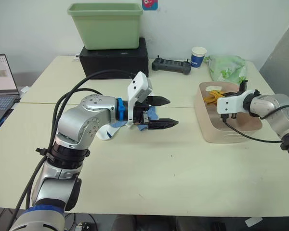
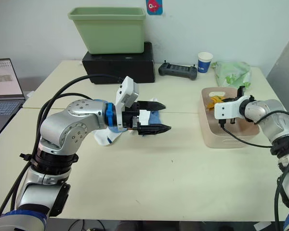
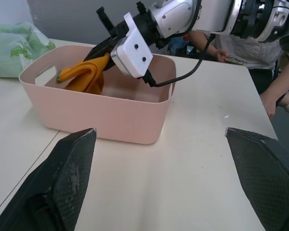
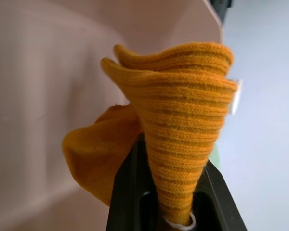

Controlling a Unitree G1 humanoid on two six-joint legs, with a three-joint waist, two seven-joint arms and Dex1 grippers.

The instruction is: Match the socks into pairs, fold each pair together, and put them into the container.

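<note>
With the right hand [image 3: 102, 52] clamped on the folded mustard socks [image 3: 83, 76] inside the pink container [image 3: 130, 127] at right, lower before releasing; the left hand [image 1: 164, 112] hovers apart mid-surface.

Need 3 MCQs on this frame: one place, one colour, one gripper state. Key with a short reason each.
1. Where is the right gripper?
A. Over the pink container
B. Beside the laptop
C. Inside the green tub

2. What colour are the socks it holds?
A. White
B. Mustard-yellow
C. Blue

3. How is the left gripper?
A. Shut on a cup
B. Shut on a sock
C. Open, holding nothing

Key:
1 A: the left wrist view shows it reaching into the tub's opening.
2 B: yellow knit fabric sits pinched between its fingers.
3 C: its two fingers stand apart above the table, nothing between them.
</note>
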